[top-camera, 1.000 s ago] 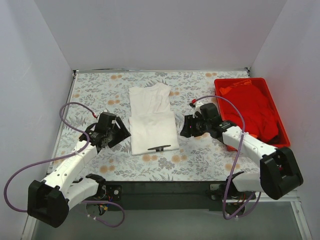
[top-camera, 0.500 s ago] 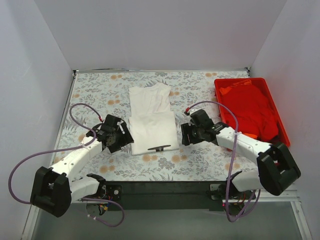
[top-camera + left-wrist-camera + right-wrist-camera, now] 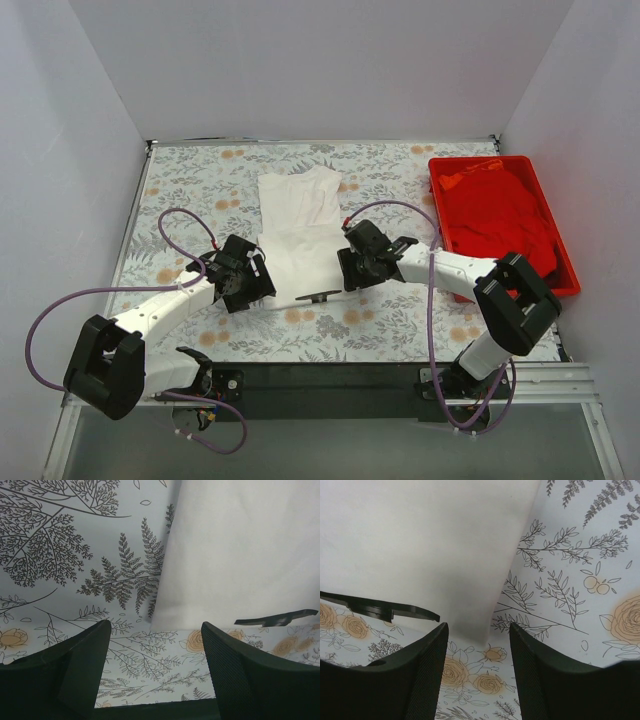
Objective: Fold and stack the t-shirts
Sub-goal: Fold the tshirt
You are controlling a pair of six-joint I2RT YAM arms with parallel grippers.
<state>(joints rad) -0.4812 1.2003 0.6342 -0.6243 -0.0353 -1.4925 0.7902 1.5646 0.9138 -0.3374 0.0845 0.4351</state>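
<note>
The white t-shirt point(image 3: 303, 235) lies partly folded in the middle of the floral tablecloth, its upper half narrower than the lower. The red t-shirt point(image 3: 505, 215) lies crumpled in the red tray point(image 3: 450, 160). My left gripper point(image 3: 258, 285) is low at the white shirt's near left corner, open, with only tablecloth between its fingers. In the left wrist view the white t-shirt point(image 3: 240, 555) ends just ahead of the left gripper point(image 3: 155, 627). My right gripper point(image 3: 347, 270) is open at the near right corner. The right wrist view shows the right gripper point(image 3: 477, 630) open just short of that corner of the white t-shirt point(image 3: 420, 540).
A thin black curved strip point(image 3: 318, 297) lies at the white shirt's near edge, between the two grippers; the black strip point(image 3: 277, 618) shows in the left wrist view and the black strip point(image 3: 375, 610) in the right. White walls enclose the table on three sides.
Both arms have swung inward: the left gripper moved right and the right gripper moved left, each down to a near corner of the white t-shirt. The shirts have not moved.
</note>
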